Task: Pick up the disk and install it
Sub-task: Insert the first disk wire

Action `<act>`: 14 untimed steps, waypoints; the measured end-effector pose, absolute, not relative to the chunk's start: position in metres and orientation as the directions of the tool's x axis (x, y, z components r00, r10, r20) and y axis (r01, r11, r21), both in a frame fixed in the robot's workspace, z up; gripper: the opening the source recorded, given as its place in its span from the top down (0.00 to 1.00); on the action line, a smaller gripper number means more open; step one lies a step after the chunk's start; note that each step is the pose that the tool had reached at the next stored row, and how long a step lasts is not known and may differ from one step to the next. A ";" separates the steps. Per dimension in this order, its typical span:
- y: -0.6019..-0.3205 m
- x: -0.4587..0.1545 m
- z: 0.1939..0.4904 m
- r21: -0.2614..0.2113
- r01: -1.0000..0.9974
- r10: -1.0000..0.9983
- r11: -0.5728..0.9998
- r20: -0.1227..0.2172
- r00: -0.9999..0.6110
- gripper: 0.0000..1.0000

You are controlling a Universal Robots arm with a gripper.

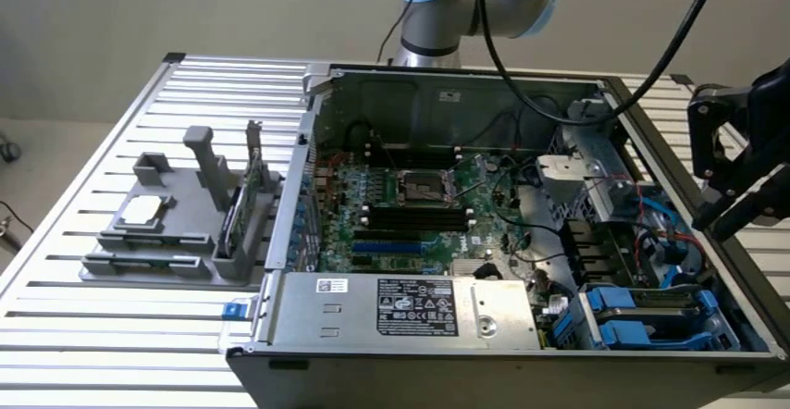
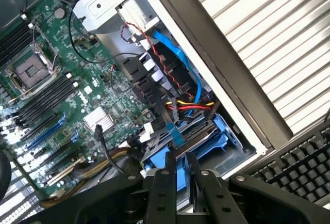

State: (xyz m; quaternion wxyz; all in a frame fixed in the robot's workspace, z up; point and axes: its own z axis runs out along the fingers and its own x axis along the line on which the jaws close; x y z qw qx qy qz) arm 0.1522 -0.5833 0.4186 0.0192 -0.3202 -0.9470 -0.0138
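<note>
Exterior view: the black two-fingered gripper [image 1: 724,216] hangs above the side wall of the open black metal computer case [image 1: 494,80] on the exterior view's right, carrying nothing. Below it, the silver-grey disk [image 1: 642,315] in its blue plastic carrier frame sits in the corner drive bay.

Wrist view: the gripper [image 2: 179,158] is released, its fingers a narrow slit apart, over the disk [image 2: 219,136], whose metal body is hard to make out.

A plain pale wall [image 1: 185,11] rises behind a slatted aluminium table [image 1: 74,196], evenly lit, a black keyboard [image 2: 299,167] beside it.
</note>
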 end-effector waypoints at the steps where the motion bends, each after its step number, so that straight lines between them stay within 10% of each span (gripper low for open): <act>1: -0.583 0.153 0.419 0.014 0.609 0.608 0.793 0.045 -0.793 0.78; 14: -0.583 0.161 0.405 0.014 0.687 0.686 0.726 0.045 -0.726 0.78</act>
